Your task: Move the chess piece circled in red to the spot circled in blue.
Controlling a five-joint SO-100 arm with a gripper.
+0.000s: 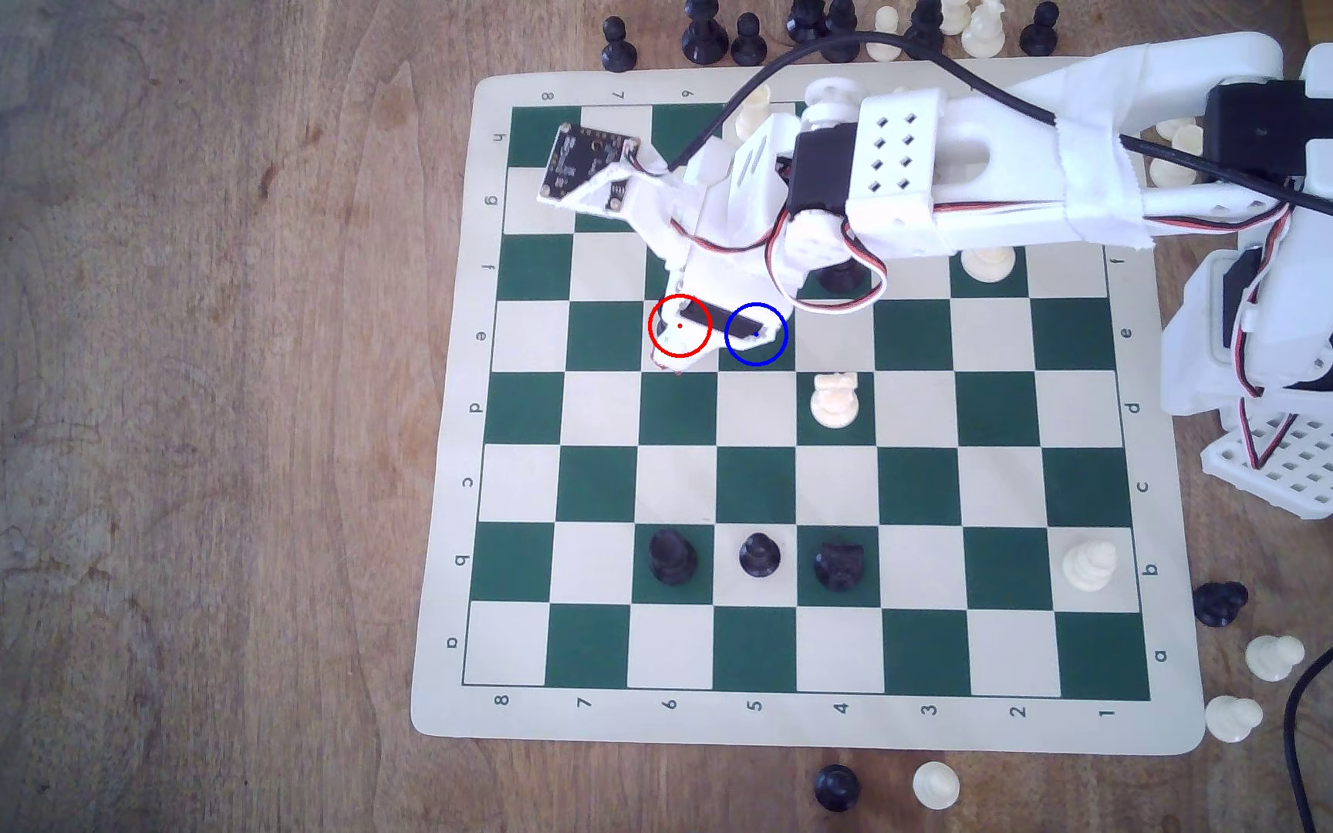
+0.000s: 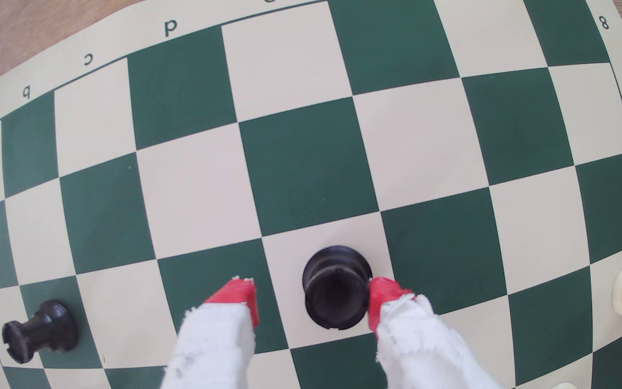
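The black rook (image 2: 333,288) stands upright on a cream square, low and a little right of centre in the wrist view, its notched top facing the camera. In the exterior view that square carries the red ring (image 1: 679,326), just left of centre in the upper half of the frame, though the arm's head covers the piece itself there. The gripper (image 2: 311,295) straddles the rook with its jaws spread: one red fingertip (image 2: 380,297) touches the rook's side, while the other red tip sits apart from it over the neighbouring green square. Just to the exterior view's right of the red ring lies the blue-ringed green square (image 1: 756,334), partly hidden by the gripper. The white arm (image 1: 968,160) reaches in from the upper right of that frame across the chessboard (image 1: 832,721). Another black piece (image 2: 38,333) stands at the wrist view's lower left corner.
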